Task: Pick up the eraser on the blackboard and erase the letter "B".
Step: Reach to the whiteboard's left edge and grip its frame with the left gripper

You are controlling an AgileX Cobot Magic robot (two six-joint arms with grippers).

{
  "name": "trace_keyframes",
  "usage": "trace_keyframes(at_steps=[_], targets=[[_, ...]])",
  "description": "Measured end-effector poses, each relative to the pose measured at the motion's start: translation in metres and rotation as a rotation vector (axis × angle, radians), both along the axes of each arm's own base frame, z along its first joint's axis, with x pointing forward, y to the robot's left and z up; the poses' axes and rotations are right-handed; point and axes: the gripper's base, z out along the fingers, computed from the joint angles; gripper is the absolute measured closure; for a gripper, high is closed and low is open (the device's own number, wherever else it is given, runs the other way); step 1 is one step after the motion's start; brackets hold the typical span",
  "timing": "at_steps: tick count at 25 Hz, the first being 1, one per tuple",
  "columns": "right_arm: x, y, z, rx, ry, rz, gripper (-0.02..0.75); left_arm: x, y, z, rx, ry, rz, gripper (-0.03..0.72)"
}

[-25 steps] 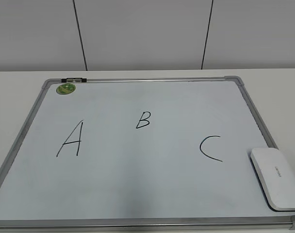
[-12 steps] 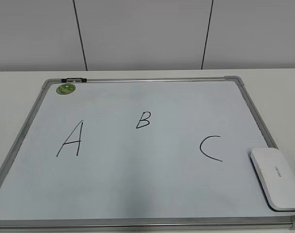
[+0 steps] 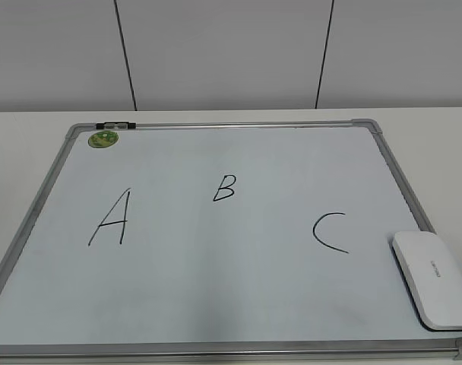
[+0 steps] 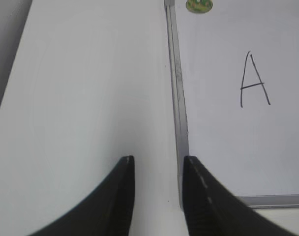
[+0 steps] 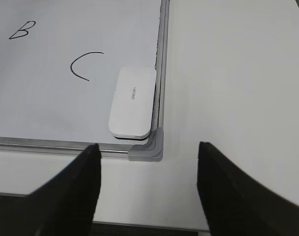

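Lying ahead of right tool [image 5: 147,150] (spread wide), eraser [image 5: 133,102], untouched

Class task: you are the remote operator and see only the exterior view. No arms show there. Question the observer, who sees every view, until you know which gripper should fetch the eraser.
Operator: Where is the right gripper?
Observer: The right gripper is open, hanging above the table past the board's near right corner, in line with the eraser.
Operator: And the left?
Observer: The left gripper is narrowly open over the blackboard frame's left edge, near the "A".
Operator: Does the left wrist view show the letter "B"?
Observer: No, only the right wrist view does.
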Motion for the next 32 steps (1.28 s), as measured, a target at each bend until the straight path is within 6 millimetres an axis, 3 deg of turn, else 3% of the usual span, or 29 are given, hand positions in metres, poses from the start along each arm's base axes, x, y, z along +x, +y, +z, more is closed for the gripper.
trace_keyframes(at_steps=[5, 13, 23, 32], targets=[[0.0, 0.0, 0.0, 0.0, 0.0, 0.0, 0.277, 0.041, -0.001, -0.006, -0.032, 0.14, 0.03, 0.446], [0.0, 0.0, 0.0, 0.0, 0.0, 0.0, 0.277, 0.108, -0.003, 0.0, -0.048, 0.24, 0.049, 0.446], [0.0, 0.0, 0.0, 0.0, 0.0, 0.0, 0.277, 0.2, -0.008, -0.017, -0.092, 0.416, 0.064, 0.446], [0.0, 0.0, 0.0, 0.0, 0.0, 0.0, 0.277, 0.247, -0.01, -0.039, -0.088, 0.504, 0.07, 0.445]])
